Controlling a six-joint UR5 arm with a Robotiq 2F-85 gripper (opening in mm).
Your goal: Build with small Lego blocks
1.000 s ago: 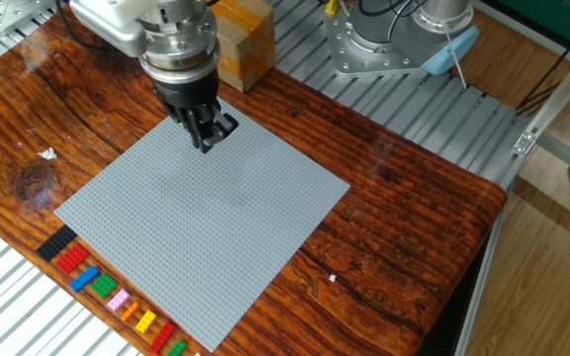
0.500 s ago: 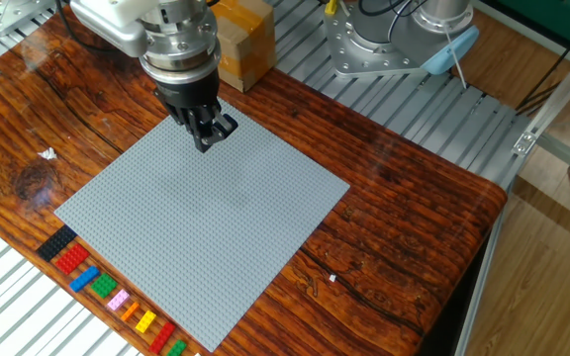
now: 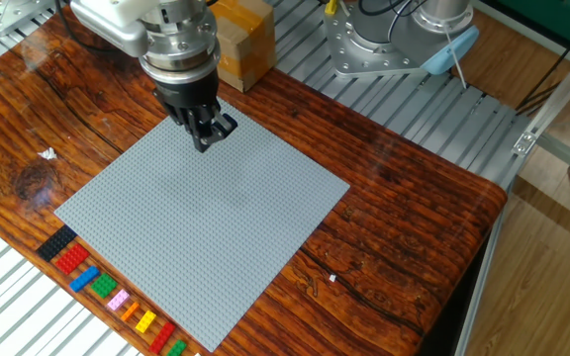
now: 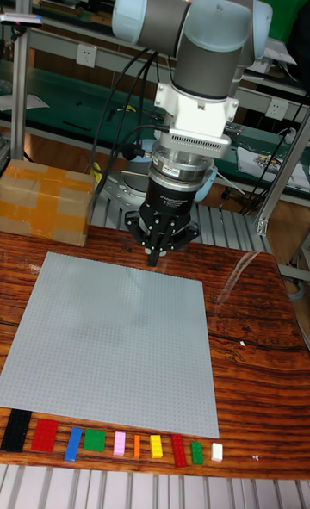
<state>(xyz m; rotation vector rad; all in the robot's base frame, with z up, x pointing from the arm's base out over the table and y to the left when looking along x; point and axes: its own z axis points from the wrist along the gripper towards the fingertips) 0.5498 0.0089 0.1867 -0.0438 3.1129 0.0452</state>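
While the gripper (image 4: 154, 257), fingers together and empty, hangs over the baseplate's (image 4: 112, 345) far edge; Lego blocks (image 4: 103, 443) line its near edge.

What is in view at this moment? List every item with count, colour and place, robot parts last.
small Lego blocks: ten in the tall fixed view, black, red, blue, green, pink, orange, yellow, red, green, white; one row on the wood along the baseplate's near edge, none on the plate.
baseplate: one, grey, studded, flat on the table, bare.
cardboard box: one, brown, taped, at the table's far edge beyond the baseplate.
table: one, dark reddish wood grain, bearing all of the above.
arm: one, grey and pale blue, reaching down over the far side of the baseplate.
gripper: one, black, fingertips close together at the baseplate's far edge, no block visible in it.
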